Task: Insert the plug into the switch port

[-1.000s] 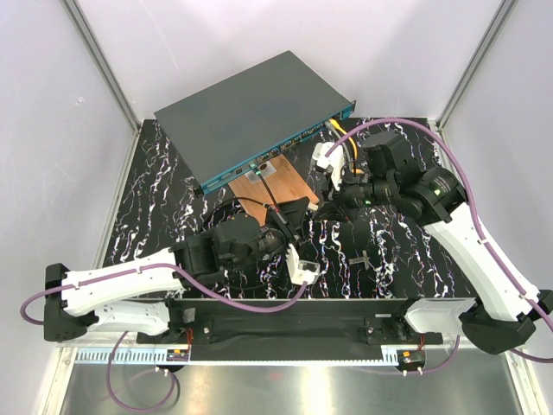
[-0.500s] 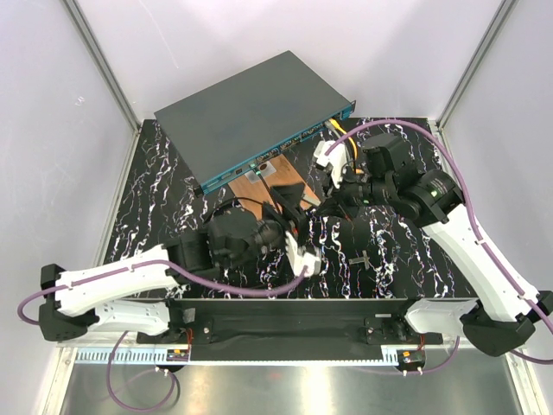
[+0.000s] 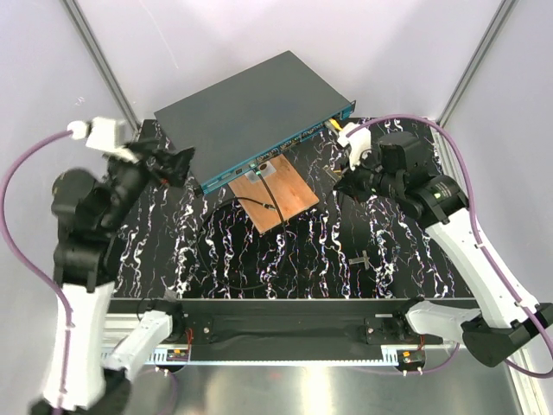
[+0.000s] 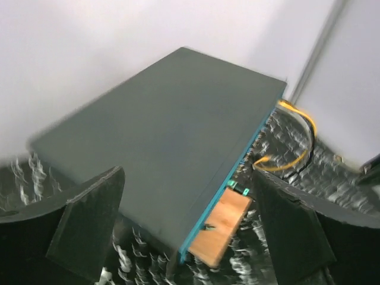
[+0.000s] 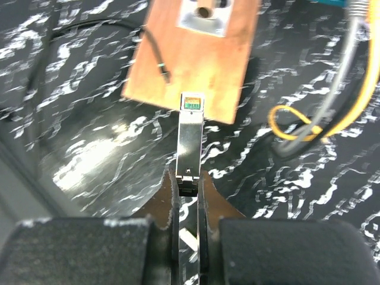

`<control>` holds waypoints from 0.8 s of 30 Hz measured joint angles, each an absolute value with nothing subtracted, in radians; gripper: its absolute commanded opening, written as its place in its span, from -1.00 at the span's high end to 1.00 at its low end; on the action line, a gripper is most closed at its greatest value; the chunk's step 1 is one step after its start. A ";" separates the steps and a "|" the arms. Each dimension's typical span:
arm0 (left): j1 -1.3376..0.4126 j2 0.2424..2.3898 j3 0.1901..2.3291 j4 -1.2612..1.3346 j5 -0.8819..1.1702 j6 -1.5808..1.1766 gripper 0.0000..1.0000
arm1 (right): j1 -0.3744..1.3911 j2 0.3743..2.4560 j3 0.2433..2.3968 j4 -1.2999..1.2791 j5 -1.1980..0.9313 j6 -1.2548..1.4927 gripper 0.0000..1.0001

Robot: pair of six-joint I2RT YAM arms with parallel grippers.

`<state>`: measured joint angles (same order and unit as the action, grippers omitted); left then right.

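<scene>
The switch (image 3: 251,112) is a flat dark grey box lying at the back of the table, its narrow teal port face (image 3: 289,145) turned toward the arms. It fills the left wrist view as well, switch (image 4: 172,130). My left gripper (image 3: 170,164) hangs open by the switch's left corner; its fingers (image 4: 89,225) stand wide apart around nothing, left gripper (image 4: 190,231). My right gripper (image 3: 344,183) is shut on the plug (image 5: 191,139), a slim metal piece that sticks forward from the right gripper (image 5: 189,184) over the near edge of a copper board.
A copper-brown board (image 3: 281,194) lies just before the teal face; it also shows as board (image 5: 196,59) and board (image 4: 222,231). Yellow cable (image 3: 333,124) loops at the switch's right end, yellow cable (image 5: 350,101). A thin black wire (image 5: 71,35) curls left. A small grey part (image 3: 363,259) lies on the mat.
My left arm swung from the table's middle up to the far left and its gripper opened. My right gripper closed on the plug and drew slightly right.
</scene>
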<state>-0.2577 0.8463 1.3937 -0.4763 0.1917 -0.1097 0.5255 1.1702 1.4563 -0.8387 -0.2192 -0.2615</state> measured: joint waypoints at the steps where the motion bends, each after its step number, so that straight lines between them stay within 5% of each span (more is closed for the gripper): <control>1: -0.184 0.820 1.364 -0.468 0.232 -0.188 -0.92 | 0.521 1.172 1.447 -0.822 -0.210 -0.262 1.00; 10: 0.251 0.683 0.899 -0.259 0.596 -0.865 -0.97 | 0.514 1.290 1.427 -0.693 -0.133 -0.270 1.00; 24: 0.296 0.829 0.670 0.123 0.656 -1.157 -0.80 | 0.514 1.411 1.454 -0.592 -0.067 -0.221 1.00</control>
